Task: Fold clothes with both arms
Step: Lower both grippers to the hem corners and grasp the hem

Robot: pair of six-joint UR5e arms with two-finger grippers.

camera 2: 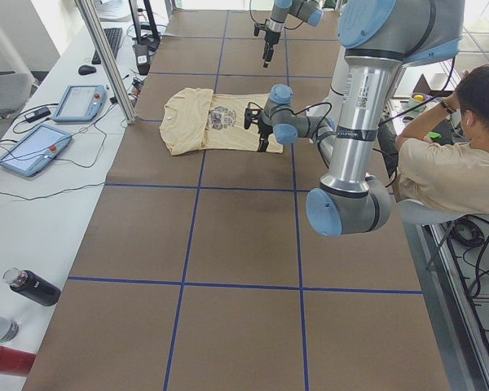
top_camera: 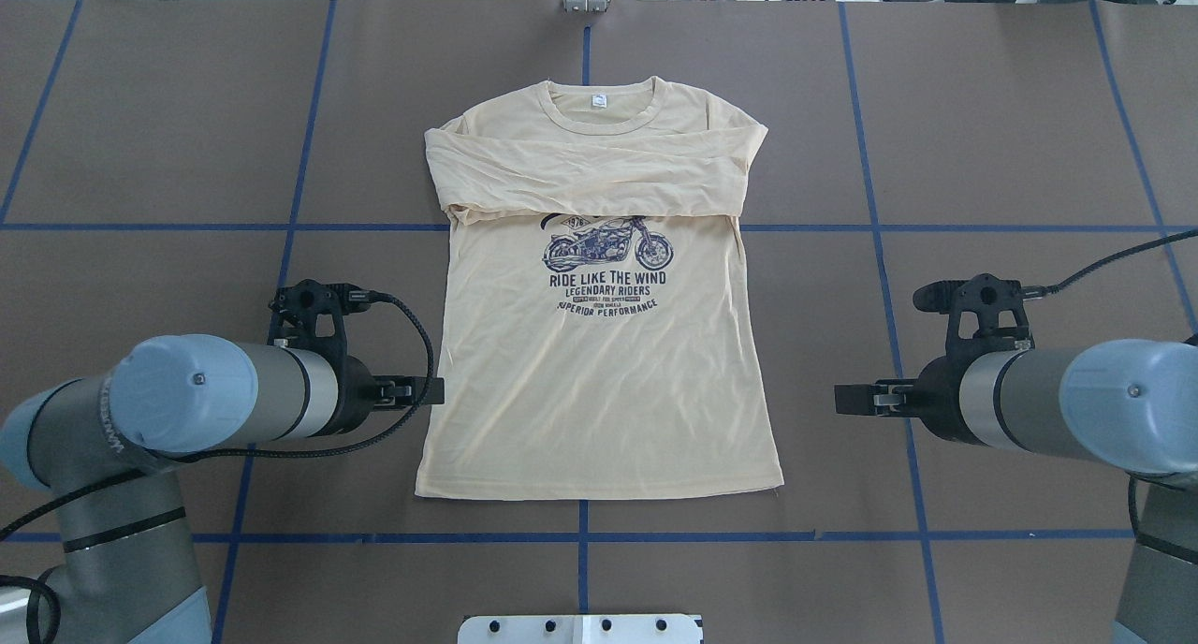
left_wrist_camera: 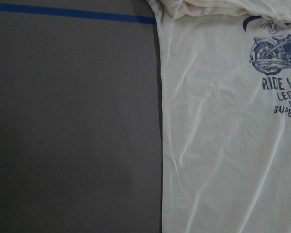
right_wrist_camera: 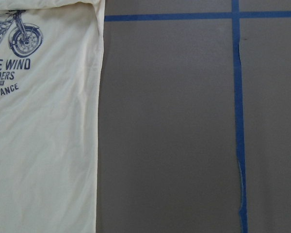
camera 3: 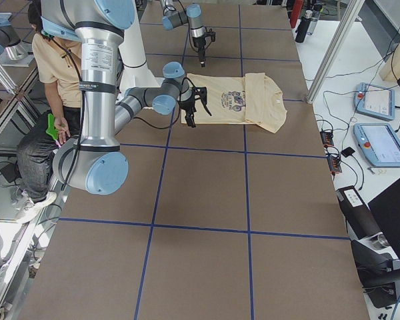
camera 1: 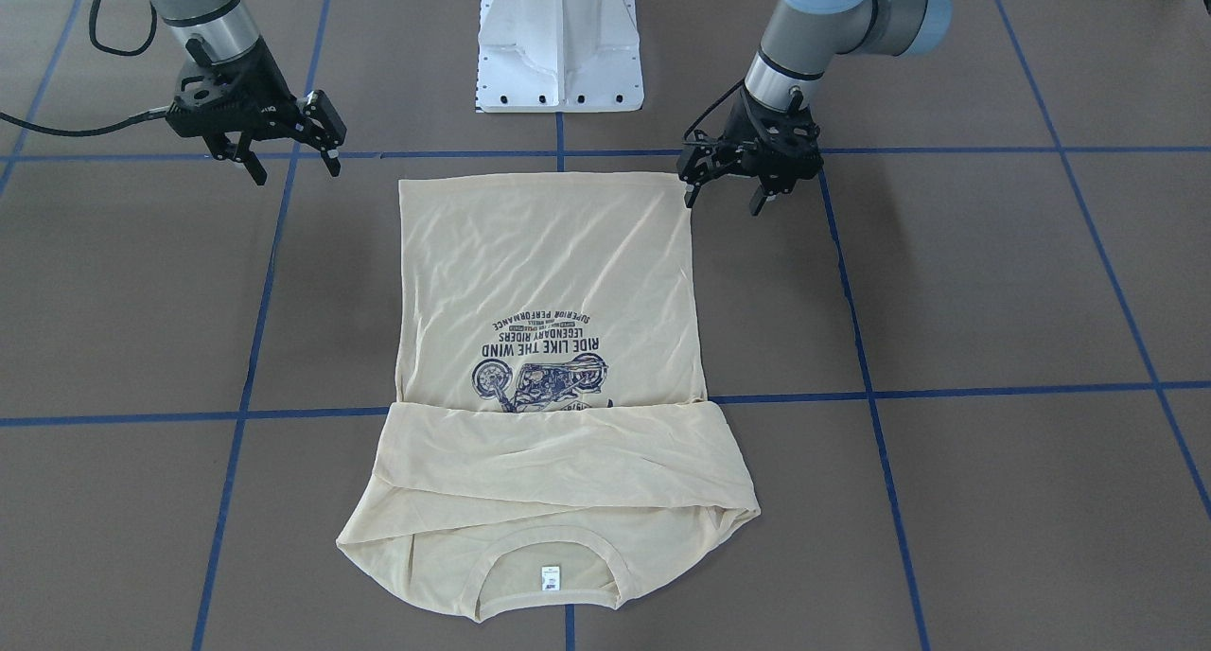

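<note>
The pale yellow T-shirt (top_camera: 599,391) lies flat and face up on the brown table, with both long sleeves folded across the chest just above the navy motorcycle print (top_camera: 608,246). Its neck label (top_camera: 598,101) is at the far end from the robot and its hem is nearest the robot. My left gripper (camera 1: 724,204) is open and empty, hovering just outside the shirt's left edge near the hem. My right gripper (camera 1: 297,173) is open and empty, a little farther out from the shirt's right edge. The wrist views show the shirt's side edges (left_wrist_camera: 223,145) (right_wrist_camera: 43,145), part of the print and bare table.
The white pedestal base (camera 1: 558,55) stands behind the hem. Blue tape lines (top_camera: 580,537) grid the table. A seated person (camera 2: 448,163) is beside the robot. Tablets (camera 2: 73,102) and bottles (camera 2: 33,287) lie on the white side bench.
</note>
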